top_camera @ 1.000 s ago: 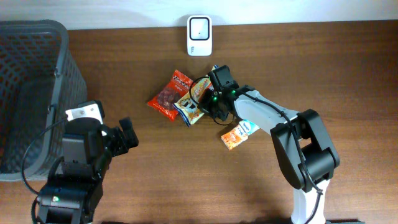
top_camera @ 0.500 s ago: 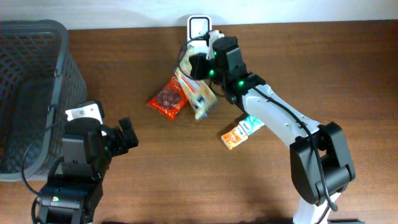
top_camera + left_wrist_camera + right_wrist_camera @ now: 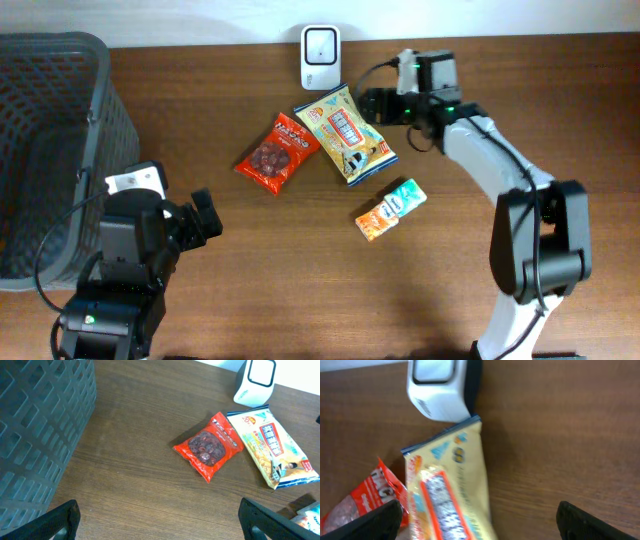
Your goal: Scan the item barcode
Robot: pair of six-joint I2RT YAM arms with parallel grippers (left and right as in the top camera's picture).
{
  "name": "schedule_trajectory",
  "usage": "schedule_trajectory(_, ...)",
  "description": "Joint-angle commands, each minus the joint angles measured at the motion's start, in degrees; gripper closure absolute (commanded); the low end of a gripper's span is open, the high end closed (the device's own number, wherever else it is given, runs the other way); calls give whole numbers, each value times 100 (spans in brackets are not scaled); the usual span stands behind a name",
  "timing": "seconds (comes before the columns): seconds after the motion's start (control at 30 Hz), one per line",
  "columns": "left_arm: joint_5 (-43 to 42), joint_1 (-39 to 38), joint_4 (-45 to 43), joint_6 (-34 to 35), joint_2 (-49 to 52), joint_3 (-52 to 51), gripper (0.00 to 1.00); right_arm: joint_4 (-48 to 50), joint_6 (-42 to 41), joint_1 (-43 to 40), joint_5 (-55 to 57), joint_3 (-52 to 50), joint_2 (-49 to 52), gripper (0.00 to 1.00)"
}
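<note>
The yellow snack packet (image 3: 345,133) lay flat on the brown wood-grain table (image 3: 300,290) – a glossy, crinkled rectangle, its top edge just below the white, rounded scanner (image 3: 320,44). The right gripper (image 3: 372,104) hovered just beside it, jaws spread wide, grasping nothing. A shiny red pouch (image 3: 277,153) sat alongside. The left gripper (image 3: 205,222) – also spread and empty – waited near the dark mesh basket (image 3: 50,120).

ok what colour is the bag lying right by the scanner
Mostly yellow with blue edges; the snack bag shows best in the left wrist view.
</note>
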State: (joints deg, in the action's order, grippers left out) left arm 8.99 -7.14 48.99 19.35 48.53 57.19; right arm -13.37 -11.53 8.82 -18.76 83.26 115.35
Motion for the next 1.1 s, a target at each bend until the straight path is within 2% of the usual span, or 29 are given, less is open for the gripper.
schedule_trajectory(0.0,-17,28,-9,55,-26,-15,1,-90,-9,-166,-1309,70,579,2)
schedule_trajectory(0.2,-17,28,-9,52,-26,-15,1,-2006,-7,-160,-1386,1720,804,2)
schedule_trajectory(0.27,-17,28,-9,55,-26,-15,1,-2251,0,-127,-1401,1882,861,2)
schedule_trajectory(0.43,-17,28,-9,52,-26,-15,1,-1880,-4,66,-748,1853,1080,2)
schedule_trajectory(0.5,-17,28,-7,55,-26,-15,1,-1860,249,258,-433,1853,1257,2)
schedule_trajectory(0.7,-17,28,-9,55,-26,-15,1,-1648,424,461,-415,1853,1939,1)
schedule_trajectory(0.77,-17,28,-9,55,-26,-15,1,-1674,422,463,-481,1853,2090,12)
schedule_trajectory(0.8,-17,28,-9,55,-26,-15,1,-1753,422,463,-496,1853,2105,28)
schedule_trajectory(0.87,-17,28,-9,55,-26,-15,1,-1775,330,463,-518,1856,2103,76)
schedule_trajectory(0.9,-17,28,-9,55,-26,-15,1,-1770,197,463,-570,1858,2103,94)
schedule_trajectory(1.07,-17,28,-9,55,-26,-15,1,-1786,-11,452,-1495,2197,2070,96)
